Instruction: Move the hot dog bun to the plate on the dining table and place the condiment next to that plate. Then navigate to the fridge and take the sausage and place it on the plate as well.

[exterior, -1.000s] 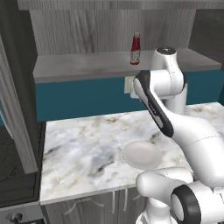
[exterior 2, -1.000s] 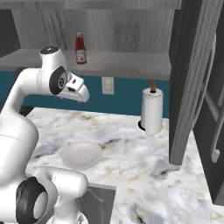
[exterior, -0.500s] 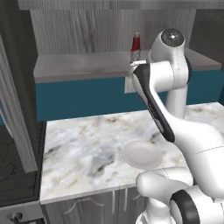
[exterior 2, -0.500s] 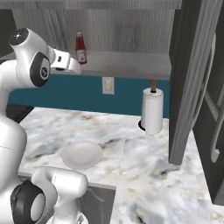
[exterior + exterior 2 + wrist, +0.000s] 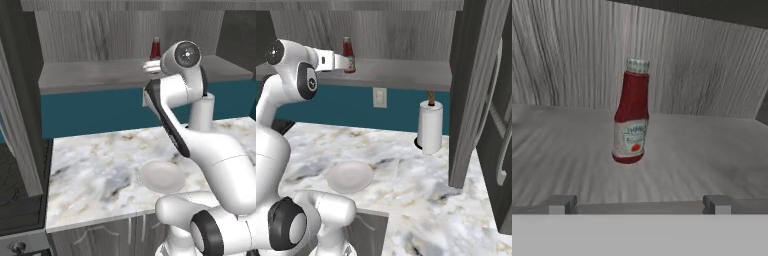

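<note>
Fingers spread wide, short of the upright condiment on the shelf; advance level, straddle its label, then squeeze.

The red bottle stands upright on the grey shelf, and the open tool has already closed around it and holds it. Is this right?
Not quite. The red bottle does stand upright on the grey shelf, but the tool is open and not holding it. In the hand view, both fingertips sit apart from the bottle, which stands untouched ahead of them.
</note>
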### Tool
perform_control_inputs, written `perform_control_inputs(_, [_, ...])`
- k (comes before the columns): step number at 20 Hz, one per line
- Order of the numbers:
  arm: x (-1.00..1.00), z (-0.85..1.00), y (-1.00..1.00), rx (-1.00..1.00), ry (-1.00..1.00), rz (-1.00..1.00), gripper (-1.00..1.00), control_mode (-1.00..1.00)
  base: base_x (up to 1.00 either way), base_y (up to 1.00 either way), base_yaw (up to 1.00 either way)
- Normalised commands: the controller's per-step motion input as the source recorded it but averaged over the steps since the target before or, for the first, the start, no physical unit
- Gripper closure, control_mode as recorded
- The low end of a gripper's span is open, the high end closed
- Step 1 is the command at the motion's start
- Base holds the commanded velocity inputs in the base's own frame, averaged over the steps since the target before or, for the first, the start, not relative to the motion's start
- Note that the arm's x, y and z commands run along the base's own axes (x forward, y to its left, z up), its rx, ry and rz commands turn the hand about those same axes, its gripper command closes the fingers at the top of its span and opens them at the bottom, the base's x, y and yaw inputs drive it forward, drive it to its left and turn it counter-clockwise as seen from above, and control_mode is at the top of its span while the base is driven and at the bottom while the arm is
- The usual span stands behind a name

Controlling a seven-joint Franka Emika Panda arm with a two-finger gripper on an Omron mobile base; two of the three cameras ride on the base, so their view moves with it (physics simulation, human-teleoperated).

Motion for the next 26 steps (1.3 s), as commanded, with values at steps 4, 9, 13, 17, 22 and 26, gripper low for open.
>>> perform_control_inputs(4, [0.61, 0.57, 0.27, 0.0, -0.05, 0.0, -1.0, -1.0, 0.0, 0.0, 0.0])
perform_control_inputs(9, [0.45, 0.59, 0.11, 0.0, 0.0, -0.06, -1.0, -1.0, 0.0, 0.0, 0.0])
perform_control_inputs(13, [0.11, 0.14, 0.0, 0.0, 0.0, -0.12, -1.0, -1.0, 0.0, 0.0, 0.0])
perform_control_inputs(17, [0.0, -0.06, 0.0, 0.0, 0.0, -0.15, -1.0, -1.0, 0.0, 0.0, 0.0])
perform_control_inputs(22, [0.02, -0.04, -0.02, 0.0, 0.0, -0.14, -1.0, -1.0, 0.0, 0.0, 0.0])
perform_control_inputs(26, [0.19, 0.0, -0.09, 0.05, 0.02, -0.1, -1.0, -1.0, 0.0, 0.0, 0.0])
